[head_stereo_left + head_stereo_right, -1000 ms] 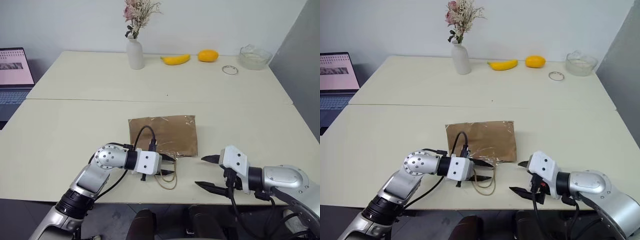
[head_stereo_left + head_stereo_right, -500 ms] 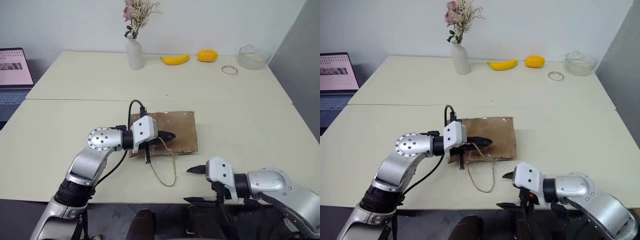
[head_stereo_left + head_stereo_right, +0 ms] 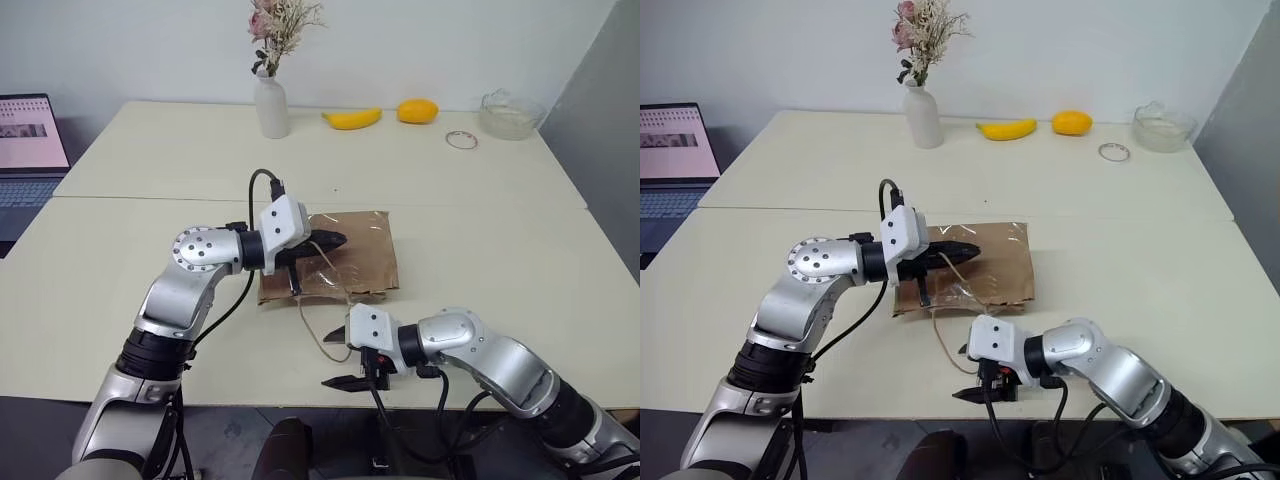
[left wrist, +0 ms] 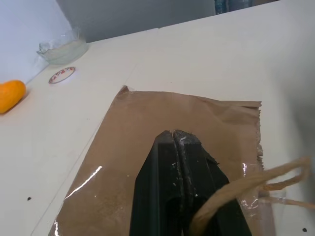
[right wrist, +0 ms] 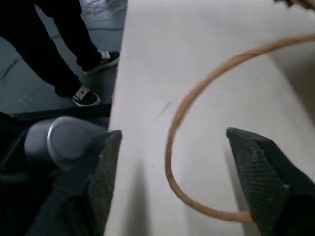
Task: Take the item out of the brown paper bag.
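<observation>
Fingers (image 4: 173,162) of the left gripper (image 3: 335,241) are clenched on a cord handle (image 4: 241,187) over the brown paper bag (image 3: 355,255), mid-bench; its contents are hidden. Right fingers (image 5: 106,167) gape near the front edge.

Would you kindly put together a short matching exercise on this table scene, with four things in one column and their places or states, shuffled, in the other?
Things:
1. left gripper
2. right gripper
3. brown paper bag
4. banana

Places or states:
A. lying flat in the middle of the table
B. at the far edge, between the white vase and the orange fruit
C. shut on a cord handle
D. open, by the cord loop at the near edge

Pairs: 1-C, 2-D, 3-A, 4-B
</observation>
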You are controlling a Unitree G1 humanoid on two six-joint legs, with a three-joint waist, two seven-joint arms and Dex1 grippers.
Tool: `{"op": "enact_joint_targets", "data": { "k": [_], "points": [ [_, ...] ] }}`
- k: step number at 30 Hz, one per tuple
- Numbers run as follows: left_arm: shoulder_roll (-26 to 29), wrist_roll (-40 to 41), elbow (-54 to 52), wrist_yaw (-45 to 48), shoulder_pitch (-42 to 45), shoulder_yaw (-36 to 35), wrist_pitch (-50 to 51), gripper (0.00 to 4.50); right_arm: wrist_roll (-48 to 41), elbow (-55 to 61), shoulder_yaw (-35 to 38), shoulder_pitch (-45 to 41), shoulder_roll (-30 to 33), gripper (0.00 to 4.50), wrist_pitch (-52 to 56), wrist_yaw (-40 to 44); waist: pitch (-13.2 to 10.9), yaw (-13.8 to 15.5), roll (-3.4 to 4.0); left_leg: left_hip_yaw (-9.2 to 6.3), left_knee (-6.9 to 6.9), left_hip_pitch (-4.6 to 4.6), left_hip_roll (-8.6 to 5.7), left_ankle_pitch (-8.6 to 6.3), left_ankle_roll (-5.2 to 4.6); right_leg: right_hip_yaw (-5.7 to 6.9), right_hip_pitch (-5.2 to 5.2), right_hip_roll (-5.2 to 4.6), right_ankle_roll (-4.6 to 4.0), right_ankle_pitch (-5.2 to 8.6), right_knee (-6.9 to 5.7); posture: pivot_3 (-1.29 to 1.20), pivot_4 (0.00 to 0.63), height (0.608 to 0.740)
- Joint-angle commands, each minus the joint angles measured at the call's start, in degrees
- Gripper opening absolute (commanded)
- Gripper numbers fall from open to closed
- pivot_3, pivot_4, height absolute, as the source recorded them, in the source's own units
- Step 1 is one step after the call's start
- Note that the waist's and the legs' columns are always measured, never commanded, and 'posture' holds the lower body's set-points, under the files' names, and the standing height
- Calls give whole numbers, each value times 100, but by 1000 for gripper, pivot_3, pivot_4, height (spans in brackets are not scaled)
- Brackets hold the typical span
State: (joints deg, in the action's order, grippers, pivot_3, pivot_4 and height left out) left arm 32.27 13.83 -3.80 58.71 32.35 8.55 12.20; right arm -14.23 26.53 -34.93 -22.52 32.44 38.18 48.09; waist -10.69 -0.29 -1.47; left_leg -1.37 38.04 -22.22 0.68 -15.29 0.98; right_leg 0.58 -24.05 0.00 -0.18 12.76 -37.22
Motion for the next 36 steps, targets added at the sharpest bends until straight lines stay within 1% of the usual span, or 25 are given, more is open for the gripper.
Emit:
{"op": "enact_joint_targets", "data": {
  "k": [1, 5, 6, 7, 11, 15, 20, 27, 32, 36],
  "points": [
    [56, 39, -69, -43, 186, -193, -79, 0, 178, 34, 104, -51, -51, 2011, -157, -51, 0, 0, 0, -1, 1, 0, 0, 0, 0, -1, 0, 0, 0, 0, -1, 0, 150, 740],
    [-37, 6, 58, -195, 322, -234, -174, 0, 383, -53, 73, -18, -7, 501, -224, -50, 0, 1, 0, -2, 1, 0, 1, 0, 0, 0, 0, 0, 0, 0, -3, 0, 150, 740],
    [-80, -7, 109, -262, 378, -250, -215, 0, 454, -95, 53, -15, 4, 175, -262, -60, 0, 2, 0, -2, 1, 0, 1, 0, 0, 0, 0, 0, 0, 0, -4, 0, 150, 740],
    [-139, -31, 188, -333, 476, -263, -279, 0, 639, -206, -27, -15, 58, 37, -382, -77, 0, 3, 0, -1, 1, 0, 1, 0, 0, 1, 0, 1, 0, 0, -5, 0, 150, 740],
    [-323, -82, 465, -592, 871, -309, -331, 0, 1266, -532, -220, 19, 205, 37, -776, -111, 0, 5, 0, 3, 2, 0, -3, 0, 0, 0, 0, 0, 0, 0, -5, 0, 150, 740],
    [-436, -243, 1152, -923, 1461, -401, -328, 0, 1735, -675, -378, 69, 322, 37, -1080, -31, 1, 7, -1, 5, 4, 0, -4, 0, 0, 2, 1, 1, 0, 0, -6, 0, 150, 740],
    [-530, -431, 2027, -1357, 2151, -535, -508, 0, 2101, -762, -458, 143, 374, 37, -1231, 109, 1, 8, -1, 5, 4, 1, -4, 0, 0, 3, 1, 1, 0, 0, -8, 0, 150, 740],
    [-600, -527, 3104, -1805, 3005, -731, -963, 0, 2380, -672, -417, 321, 435, 37, -1345, 275, 1, 14, -1, 6, 5, 0, -7, 0, 0, 5, 0, 0, 1, 0, -6, 0, 150, 740],
    [-628, -521, 3283, -1890, 3230, -751, -1219, 0, 2466, -585, -328, 418, 441, 37, -1336, 347, 1, 16, -4, 2, 8, -19, -4, 1, 1, 9, -7, -1, 0, -1, -4, 0, 150, 740],
    [-711, -514, 3370, -1953, 3405, -875, -1276, 0, 2507, -516, -248, 474, 439, 37, -1327, 388, 14, 14, -6, 5, 5, 2, -6, 1, 1, 6, 7, -2, 1, 0, -1, 0, 150, 740]
  ]
}}
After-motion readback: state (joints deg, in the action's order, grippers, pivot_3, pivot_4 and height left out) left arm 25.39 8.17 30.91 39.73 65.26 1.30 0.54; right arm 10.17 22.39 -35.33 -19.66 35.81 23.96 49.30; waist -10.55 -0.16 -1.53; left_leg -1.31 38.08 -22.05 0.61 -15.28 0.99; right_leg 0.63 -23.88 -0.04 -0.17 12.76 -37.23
